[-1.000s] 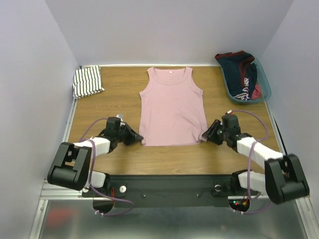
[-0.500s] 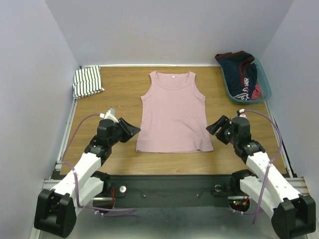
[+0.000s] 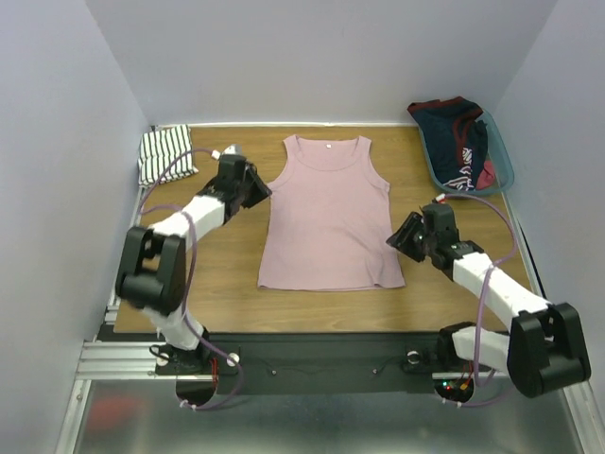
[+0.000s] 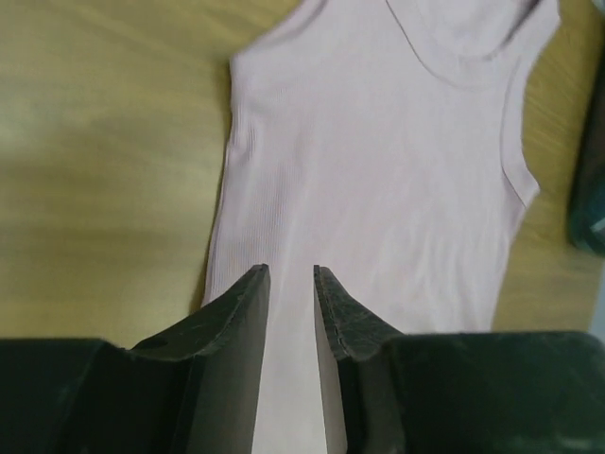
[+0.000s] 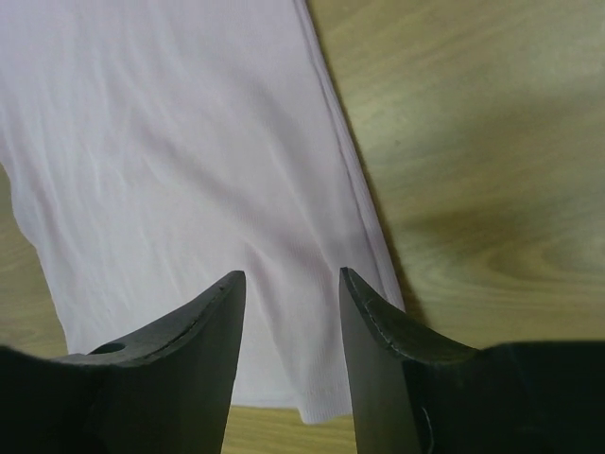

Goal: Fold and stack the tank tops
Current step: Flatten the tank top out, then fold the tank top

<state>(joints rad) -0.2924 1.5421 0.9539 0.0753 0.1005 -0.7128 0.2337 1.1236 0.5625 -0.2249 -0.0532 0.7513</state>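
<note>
Top view: plain dusty-pink cloth tank top [image 3: 329,213] lies flat on brown wooden table [image 3: 227,284]. Well off its left shoulder sits folded white black-striped cloth top [image 3: 166,155]. By its left armhole is left gripper [image 3: 263,187]; by its right hem, right gripper [image 3: 397,238].
Left wrist: fingers [image 4: 248,312] parted, empty, over pink cloth.
Right wrist: fingers [image 5: 222,312] parted, empty, above hem corner.

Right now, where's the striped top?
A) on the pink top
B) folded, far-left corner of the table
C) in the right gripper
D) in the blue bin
B: the striped top lies folded at the far-left corner of the table, apart from the pink top spread flat mid-table.
</note>
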